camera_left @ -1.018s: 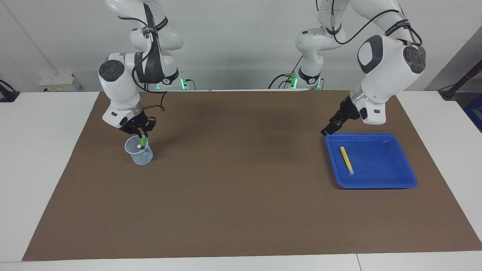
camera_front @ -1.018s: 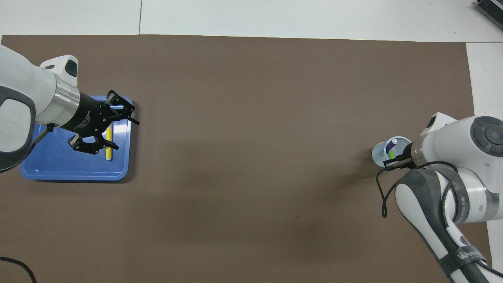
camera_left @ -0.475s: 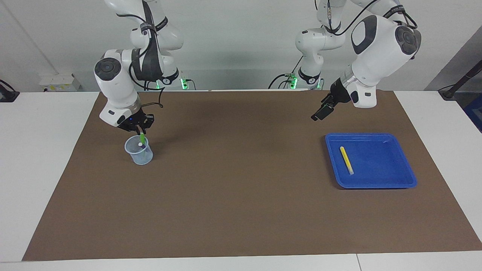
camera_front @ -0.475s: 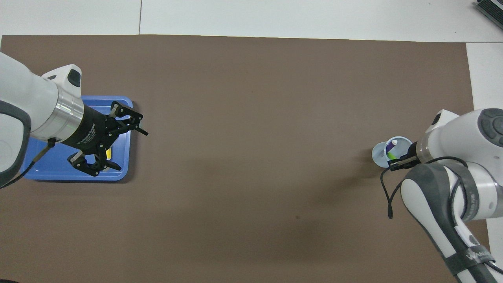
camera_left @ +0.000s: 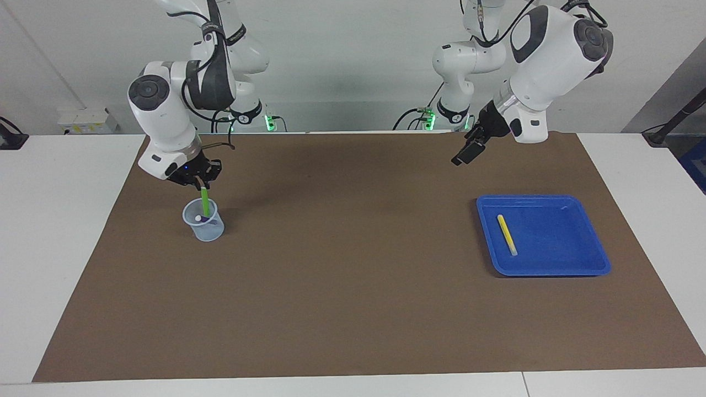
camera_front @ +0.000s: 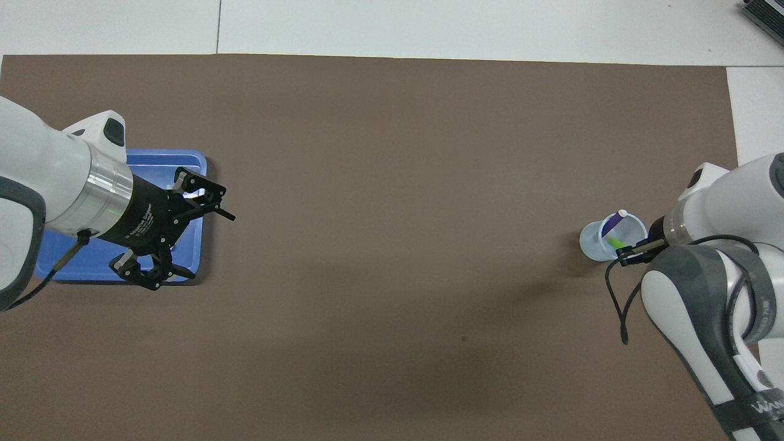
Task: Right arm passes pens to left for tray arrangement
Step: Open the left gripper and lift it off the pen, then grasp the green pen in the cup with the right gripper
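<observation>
My right gripper point(camera_left: 199, 181) is shut on the top of the green pen point(camera_left: 205, 202). It holds that pen upright, with the lower end still inside the translucent cup point(camera_left: 204, 226). The purple pen point(camera_front: 611, 224) leans in the same cup point(camera_front: 603, 240), beside the green pen point(camera_front: 617, 242). The yellow pen point(camera_left: 507, 235) lies flat in the blue tray point(camera_left: 557, 242). My left gripper point(camera_left: 462, 156) hangs open and empty, raised above the mat by the tray's rim. In the overhead view my left gripper point(camera_front: 207, 246) covers part of the tray point(camera_front: 153, 160) and hides the yellow pen.
A brown mat point(camera_left: 353, 275) covers the white table between cup and tray. The cup stands toward the right arm's end, the tray toward the left arm's end.
My left gripper opened fully and rose away from the tray, leaving the yellow pen lying there. My right gripper lifted the green pen partway up out of the cup.
</observation>
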Action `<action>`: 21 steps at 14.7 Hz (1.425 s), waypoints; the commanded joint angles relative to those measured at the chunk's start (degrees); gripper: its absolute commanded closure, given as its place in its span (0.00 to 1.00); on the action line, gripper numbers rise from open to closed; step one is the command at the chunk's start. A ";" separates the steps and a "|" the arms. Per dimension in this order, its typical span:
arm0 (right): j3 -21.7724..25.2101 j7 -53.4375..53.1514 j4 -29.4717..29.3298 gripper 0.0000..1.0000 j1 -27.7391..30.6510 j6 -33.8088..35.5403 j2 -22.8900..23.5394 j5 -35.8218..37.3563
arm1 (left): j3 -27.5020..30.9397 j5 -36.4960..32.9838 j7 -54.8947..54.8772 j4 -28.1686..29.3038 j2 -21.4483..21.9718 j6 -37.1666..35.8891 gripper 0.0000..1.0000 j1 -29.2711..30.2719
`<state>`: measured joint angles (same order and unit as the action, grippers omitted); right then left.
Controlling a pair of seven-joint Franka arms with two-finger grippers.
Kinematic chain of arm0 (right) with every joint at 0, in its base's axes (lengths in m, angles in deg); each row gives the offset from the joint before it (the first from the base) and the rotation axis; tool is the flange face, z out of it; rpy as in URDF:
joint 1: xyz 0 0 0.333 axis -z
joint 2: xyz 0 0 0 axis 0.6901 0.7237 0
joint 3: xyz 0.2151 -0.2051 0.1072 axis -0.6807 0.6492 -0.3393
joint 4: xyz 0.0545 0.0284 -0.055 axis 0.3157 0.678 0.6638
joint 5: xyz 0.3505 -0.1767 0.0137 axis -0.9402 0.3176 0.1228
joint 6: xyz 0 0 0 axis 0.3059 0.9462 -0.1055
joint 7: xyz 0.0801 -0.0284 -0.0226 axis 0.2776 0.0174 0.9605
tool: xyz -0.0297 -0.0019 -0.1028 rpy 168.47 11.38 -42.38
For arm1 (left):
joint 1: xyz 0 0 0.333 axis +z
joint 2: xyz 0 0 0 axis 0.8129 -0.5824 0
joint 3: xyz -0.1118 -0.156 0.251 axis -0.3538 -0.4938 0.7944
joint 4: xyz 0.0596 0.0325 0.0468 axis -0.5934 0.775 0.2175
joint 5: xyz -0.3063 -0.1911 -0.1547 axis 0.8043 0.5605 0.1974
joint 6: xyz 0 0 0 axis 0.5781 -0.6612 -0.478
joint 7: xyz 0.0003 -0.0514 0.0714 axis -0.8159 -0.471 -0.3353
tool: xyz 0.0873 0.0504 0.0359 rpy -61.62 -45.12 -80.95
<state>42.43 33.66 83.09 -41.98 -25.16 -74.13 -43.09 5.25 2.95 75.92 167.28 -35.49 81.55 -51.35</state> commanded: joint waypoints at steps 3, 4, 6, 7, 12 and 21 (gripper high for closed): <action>-0.10 2.73 -2.97 1.00 0.71 5.55 -1.48 0.72 | 0.61 0.98 4.68 3.27 2.57 2.16 0.00 -0.57; -0.10 2.91 -3.85 1.00 0.71 6.96 -1.83 0.55 | 0.61 0.98 4.77 3.36 2.57 2.16 0.00 -0.65; -0.10 3.00 -5.60 1.00 0.62 9.94 -2.10 0.02 | 0.61 0.98 5.47 3.36 2.57 2.24 0.00 -0.66; -0.10 3.00 -6.31 1.00 0.62 11.18 -2.36 -0.15 | 0.53 1.07 6.43 3.36 2.57 2.42 0.00 -0.66; -0.10 3.17 -9.99 1.00 0.54 17.15 -3.33 -3.13 | 0.61 1.42 7.67 4.15 2.74 3.47 0.00 -0.66; 0.17 2.56 -12.29 1.00 0.80 21.12 -3.42 -14.90 | 0.61 1.33 7.76 5.99 3.62 5.23 0.00 -1.09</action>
<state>42.49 35.15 71.37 -41.91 -5.42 -77.34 -54.62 5.26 3.37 82.90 170.26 -34.31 84.66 -51.80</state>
